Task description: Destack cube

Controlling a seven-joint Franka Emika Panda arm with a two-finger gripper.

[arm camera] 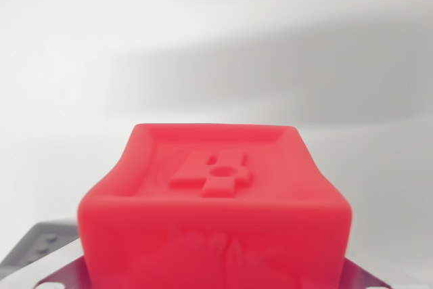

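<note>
So I'm looking through the wrist cam and pretty much the whole lower half is getting filled by a red cube [215, 214]. It's sitting dead centre, very close to the lens, a bit soft and blurry on the near face. The face that's pointing up has a raised rim running round it and an embossed cross-like mark [215, 174] with a small round dimple in the middle. The near face is showing some faint raised texture, but I can't make out what it is.

Poking out from behind the cube at the bottom corners I'm seeing a separate grey thing on the wrist view's left with a couple of small round marks on it, and a thin edge of the gripper on the right. The fingertips themselves are hiding behind the cube, so I honestly can't tell how wide the jaws are or whether they're actually clamping it.

Behind everything a plain white surface [216, 25] is stretching away, with a broad soft grey shadow [284, 76] lying across it.
</note>
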